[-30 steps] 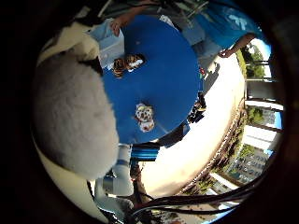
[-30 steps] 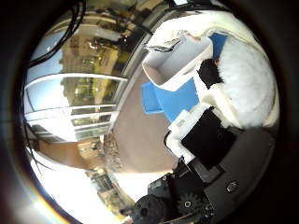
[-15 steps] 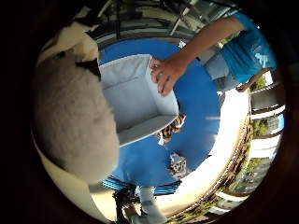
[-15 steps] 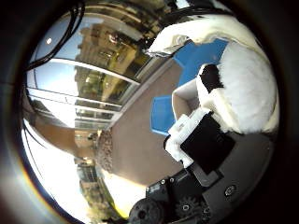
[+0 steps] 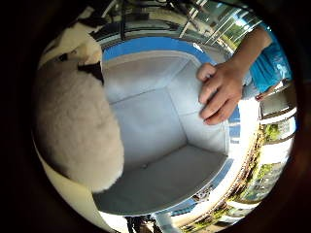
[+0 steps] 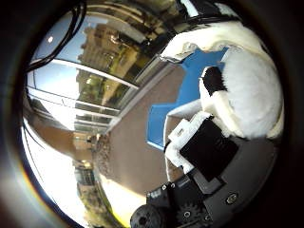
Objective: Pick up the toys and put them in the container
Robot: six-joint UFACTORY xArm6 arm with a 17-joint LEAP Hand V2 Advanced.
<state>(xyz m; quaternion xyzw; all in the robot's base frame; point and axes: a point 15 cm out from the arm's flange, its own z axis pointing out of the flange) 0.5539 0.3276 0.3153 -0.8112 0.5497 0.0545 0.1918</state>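
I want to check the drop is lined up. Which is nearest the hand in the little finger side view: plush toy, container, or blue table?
1. Plush toy, against the palm.
2. Container, open beneath it, steadied by a person's hand.
3. Blue table, under the container.

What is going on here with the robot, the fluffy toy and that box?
The robot's hand is carrying a white plush toy close against its palm, right above an open grey container on the blue table. The container looks empty. A person's hand grips its rim, apparently steadying it. The toy has not been dropped in yet.
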